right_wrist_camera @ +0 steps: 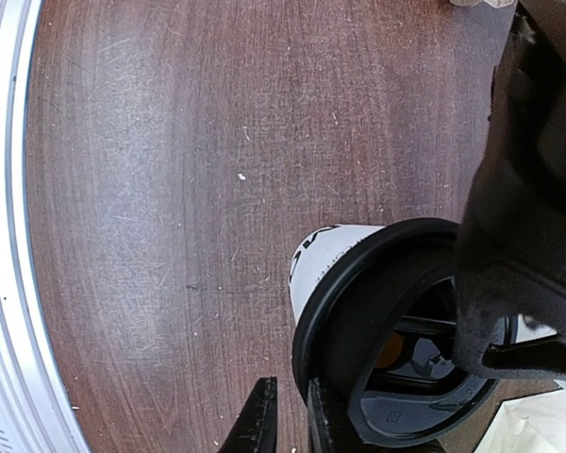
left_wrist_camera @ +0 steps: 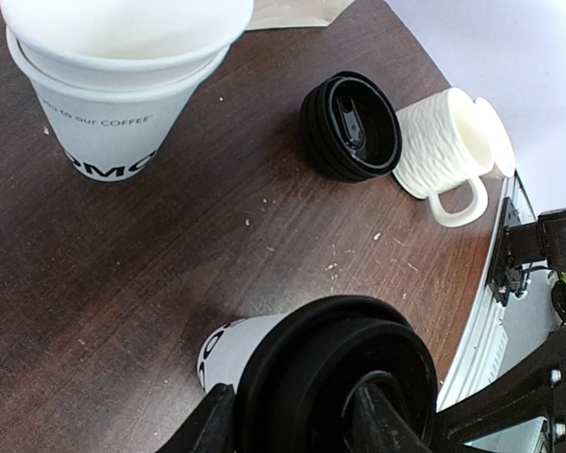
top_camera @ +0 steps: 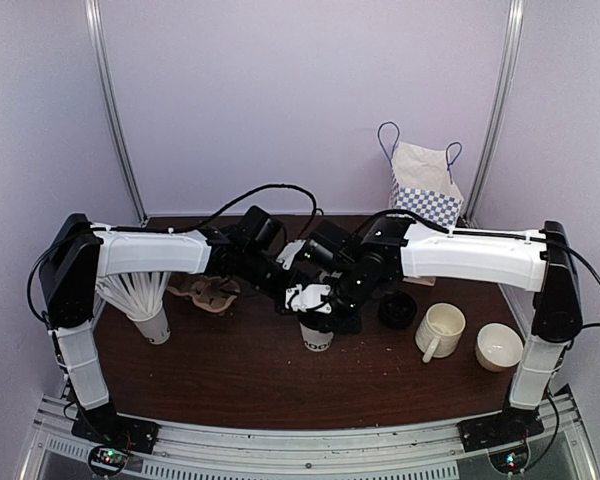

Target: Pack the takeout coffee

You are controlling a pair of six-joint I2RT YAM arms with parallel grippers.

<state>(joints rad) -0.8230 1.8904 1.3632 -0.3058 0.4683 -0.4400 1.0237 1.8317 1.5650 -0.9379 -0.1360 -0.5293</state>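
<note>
A white "MOO" paper cup [top_camera: 317, 338] stands at the table's middle with a black lid [left_wrist_camera: 344, 373] on it. My left gripper [left_wrist_camera: 297, 420] is above it, one finger outside the lid's rim and the other in the lid's top recess, shut on the lid. My right gripper [right_wrist_camera: 291, 420] is nearly shut with nothing between its fingers; its inner finger touches the lid's rim [right_wrist_camera: 325, 330]. A stack of open MOO cups [left_wrist_camera: 123, 85] stands close behind. A stack of spare black lids [left_wrist_camera: 351, 127] lies to the right, also in the top view [top_camera: 397, 310].
A cream ribbed mug [top_camera: 440, 330] and a low white cup [top_camera: 500, 347] stand at the right. A cup of white straws [top_camera: 150, 322] and a cardboard carrier [top_camera: 208, 293] are at the left. A paper bag [top_camera: 423, 180] stands at the back.
</note>
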